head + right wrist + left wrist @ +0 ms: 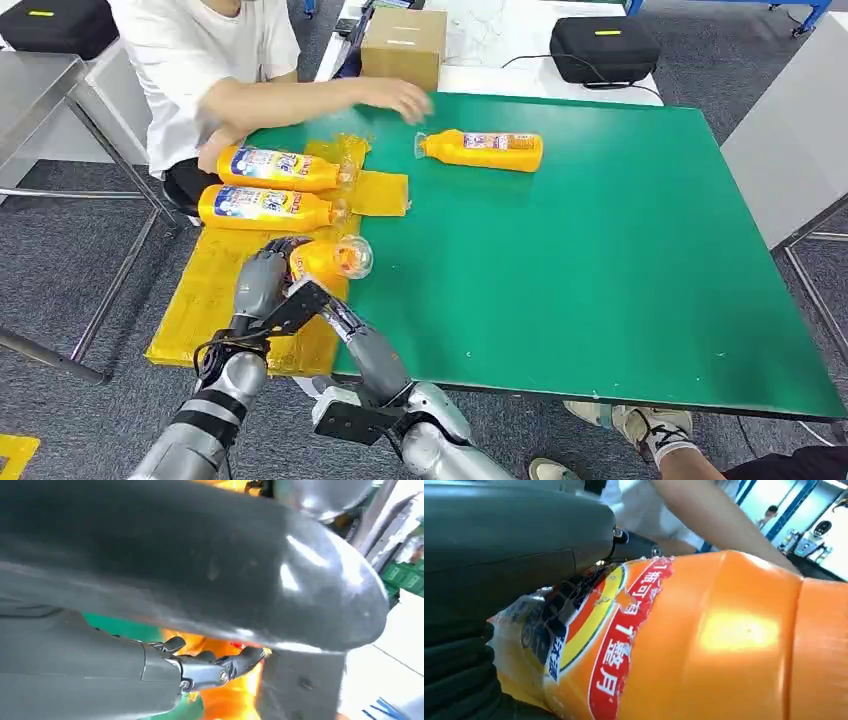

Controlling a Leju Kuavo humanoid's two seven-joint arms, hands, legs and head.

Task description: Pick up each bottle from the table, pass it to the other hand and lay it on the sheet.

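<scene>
An orange bottle (335, 258) with a clear cap hangs over the right edge of the yellow sheet (205, 310). My left hand (262, 285) grips it around its labelled body (724, 640), with the thumb cover (499, 555) pressed against the label. My right hand (312, 300) reaches in just below the bottle; its fingers (220, 670) lie stretched out against the orange side (225, 700) without closing on it. Two more orange bottles (275, 167) (265, 207) lie side by side on the sheet. A further one (485, 150) lies on the green table (600, 260).
A person in a white shirt sits at the far left corner, one hand (400, 98) stretched over the table near the lying bottle. A cardboard box (403, 45) and a black case (603, 48) stand behind the table. A shoe (645, 425) shows at the table's near edge.
</scene>
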